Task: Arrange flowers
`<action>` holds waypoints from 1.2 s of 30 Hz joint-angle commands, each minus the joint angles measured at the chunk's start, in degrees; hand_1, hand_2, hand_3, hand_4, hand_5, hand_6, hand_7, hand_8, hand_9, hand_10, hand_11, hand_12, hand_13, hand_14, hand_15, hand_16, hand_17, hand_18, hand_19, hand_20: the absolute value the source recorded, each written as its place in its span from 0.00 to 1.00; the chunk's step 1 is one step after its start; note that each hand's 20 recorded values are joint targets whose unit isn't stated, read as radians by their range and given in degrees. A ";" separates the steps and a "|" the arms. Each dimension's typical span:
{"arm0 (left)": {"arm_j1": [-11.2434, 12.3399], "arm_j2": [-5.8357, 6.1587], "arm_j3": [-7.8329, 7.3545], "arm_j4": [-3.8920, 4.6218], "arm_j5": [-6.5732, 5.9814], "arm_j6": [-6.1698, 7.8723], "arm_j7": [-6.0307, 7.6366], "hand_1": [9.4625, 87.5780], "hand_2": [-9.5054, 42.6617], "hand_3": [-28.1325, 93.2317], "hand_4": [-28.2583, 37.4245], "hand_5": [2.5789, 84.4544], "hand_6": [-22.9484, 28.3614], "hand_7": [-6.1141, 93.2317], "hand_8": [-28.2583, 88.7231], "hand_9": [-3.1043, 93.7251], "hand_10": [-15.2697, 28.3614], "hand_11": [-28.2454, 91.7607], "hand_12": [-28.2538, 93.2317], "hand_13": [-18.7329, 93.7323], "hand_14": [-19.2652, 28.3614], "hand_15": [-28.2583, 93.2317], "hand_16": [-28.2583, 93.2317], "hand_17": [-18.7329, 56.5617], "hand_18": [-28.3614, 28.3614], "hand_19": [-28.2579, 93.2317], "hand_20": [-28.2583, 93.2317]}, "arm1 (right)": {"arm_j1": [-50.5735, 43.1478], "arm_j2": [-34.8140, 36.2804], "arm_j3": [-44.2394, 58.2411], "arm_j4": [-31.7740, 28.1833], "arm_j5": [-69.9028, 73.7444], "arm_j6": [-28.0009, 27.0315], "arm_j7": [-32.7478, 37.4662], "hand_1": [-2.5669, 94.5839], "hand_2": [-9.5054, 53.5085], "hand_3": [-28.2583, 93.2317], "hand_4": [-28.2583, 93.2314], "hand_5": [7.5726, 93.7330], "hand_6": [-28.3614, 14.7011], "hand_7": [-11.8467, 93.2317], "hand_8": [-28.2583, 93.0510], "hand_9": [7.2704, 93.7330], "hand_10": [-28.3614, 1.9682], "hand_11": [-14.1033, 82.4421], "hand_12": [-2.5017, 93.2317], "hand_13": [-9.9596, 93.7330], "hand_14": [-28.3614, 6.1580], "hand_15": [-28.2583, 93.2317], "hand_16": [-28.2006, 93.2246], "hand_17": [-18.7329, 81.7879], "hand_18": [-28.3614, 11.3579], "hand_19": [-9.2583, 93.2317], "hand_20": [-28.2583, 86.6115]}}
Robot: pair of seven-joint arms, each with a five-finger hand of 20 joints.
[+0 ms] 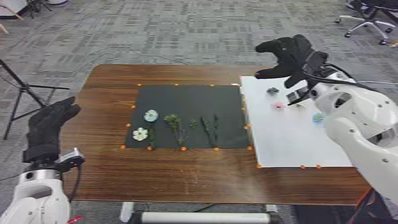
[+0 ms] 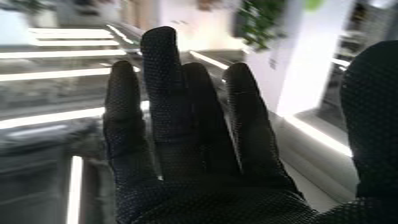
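In the head view, my right hand (image 1: 291, 56) is above the far edge of the white sheet (image 1: 298, 145), fingers extended, holding nothing. My right hand (image 2: 195, 150) stands upright in the right wrist view, fingers straight and thumb apart. My left hand (image 1: 51, 125) is by the table's left edge with relaxed fingers. On the dark mat (image 1: 191, 97) lie a pale blue flower (image 1: 151, 115), a white flower (image 1: 140, 133), a leafy green sprig (image 1: 174, 123) and thin dark green stems (image 1: 214, 129). The white sheet carries a grey flower (image 1: 273, 91), a pink flower (image 1: 279, 105) and a light blue flower (image 1: 318, 118).
The brown wooden table (image 1: 169, 172) surrounds the dark mat. Small orange markers line the edges of the mat and the white sheet. A black tripod (image 1: 24, 89) stands left of the table, and an office chair (image 1: 369, 22) is on the floor at the far right.
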 commanded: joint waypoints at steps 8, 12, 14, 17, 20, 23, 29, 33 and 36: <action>1.51 -0.96 -0.75 -0.68 -0.09 -0.01 -0.48 0.21 0.21 0.80 0.07 0.58 0.50 0.23 0.18 0.56 0.67 0.43 0.36 0.52 0.77 0.40 0.26 0.31 0.76 0.36 0.40 | -24.40 0.13 20.82 3.64 -1.01 0.52 4.38 0.32 0.00 0.78 0.07 0.48 0.63 0.25 0.18 0.53 0.50 0.22 0.20 0.67 0.44 0.47 0.49 0.43 0.20 0.55 0.64; 1.61 -1.09 -0.64 -0.76 0.13 -0.39 -0.65 0.21 0.21 0.80 0.08 0.58 0.50 0.23 0.18 0.56 0.67 0.43 0.36 0.52 0.77 0.40 0.26 0.31 0.76 0.36 0.40 | -25.53 -0.86 20.61 5.04 -1.84 -1.10 4.39 0.32 0.00 0.78 0.07 0.48 0.64 0.25 0.17 0.54 0.50 0.22 0.21 0.67 0.44 0.47 0.49 0.43 0.20 0.56 0.64; 1.65 -1.16 -0.50 -0.83 0.25 -0.48 -0.78 0.21 0.21 0.81 0.08 0.58 0.50 0.23 0.18 0.56 0.67 0.43 0.36 0.52 0.77 0.40 0.26 0.31 0.76 0.36 0.40 | -25.07 -1.58 19.77 6.60 -2.14 -1.36 4.41 0.33 0.00 0.78 0.06 0.49 0.65 0.26 0.17 0.55 0.51 0.23 0.21 0.68 0.44 0.48 0.49 0.43 0.20 0.56 0.64; 1.66 -1.12 -0.44 -0.84 0.29 -0.51 -0.94 0.21 0.21 0.81 0.07 0.58 0.50 0.23 0.18 0.56 0.67 0.43 0.36 0.52 0.77 0.40 0.26 0.31 0.76 0.36 0.40 | -23.80 -2.38 18.25 9.23 -3.11 -1.40 4.43 0.33 0.00 0.79 0.06 0.49 0.65 0.26 0.17 0.56 0.50 0.23 0.21 0.69 0.45 0.49 0.49 0.43 0.20 0.56 0.64; 1.34 -1.00 -0.35 -0.79 0.36 -0.47 -1.04 0.21 0.21 0.81 0.07 0.58 0.50 0.23 0.18 0.56 0.67 0.43 0.36 0.52 0.77 0.40 0.26 0.31 0.76 0.36 0.40 | -23.09 -2.97 17.62 11.10 -4.88 -1.70 3.94 0.33 0.00 0.79 0.06 0.50 0.66 0.27 0.17 0.57 0.50 0.23 0.21 0.70 0.46 0.51 0.49 0.43 0.21 0.56 0.64; 1.34 -0.95 -0.30 -0.85 0.48 -0.56 -1.21 0.21 0.21 0.81 0.07 0.58 0.50 0.23 0.18 0.56 0.66 0.43 0.36 0.52 0.77 0.40 0.26 0.31 0.76 0.36 0.40 | -22.30 -3.34 17.27 12.36 -6.50 -2.29 3.48 0.34 0.00 0.79 0.06 0.50 0.66 0.27 0.17 0.58 0.50 0.24 0.21 0.72 0.49 0.51 0.48 0.44 0.21 0.57 0.64; 1.42 -1.03 -0.36 -0.94 0.42 -0.47 -1.40 0.21 0.21 0.81 0.07 0.58 0.50 0.23 0.18 0.56 0.66 0.43 0.36 0.52 0.77 0.40 0.26 0.31 0.76 0.36 0.40 | -22.54 -3.43 17.30 12.78 -6.64 -2.89 4.51 0.35 0.00 0.79 0.06 0.51 0.68 0.28 0.16 0.58 0.51 0.24 0.21 0.73 0.50 0.51 0.48 0.44 0.22 0.58 0.65; 1.29 -1.04 -0.29 -0.91 0.52 -0.44 -1.40 0.21 0.21 0.81 0.07 0.58 0.50 0.23 0.18 0.56 0.66 0.43 0.36 0.52 0.77 0.40 0.26 0.31 0.76 0.36 0.40 | -22.82 -3.30 17.43 12.84 -6.72 -2.83 5.43 0.39 0.00 0.80 0.06 0.51 0.68 0.29 0.16 0.59 0.52 0.24 0.21 0.74 0.51 0.52 0.48 0.45 0.22 0.58 0.65; 1.35 -1.11 -0.38 -0.95 0.43 -0.56 -1.23 0.21 0.21 0.81 0.07 0.58 0.50 0.23 0.18 0.56 0.66 0.43 0.36 0.52 0.77 0.40 0.26 0.31 0.76 0.36 0.40 | -22.46 -3.39 17.48 13.24 -7.09 -3.00 5.98 0.42 0.00 0.81 0.06 0.52 0.69 0.30 0.16 0.59 0.53 0.25 0.20 0.74 0.52 0.52 0.48 0.45 0.23 0.58 0.64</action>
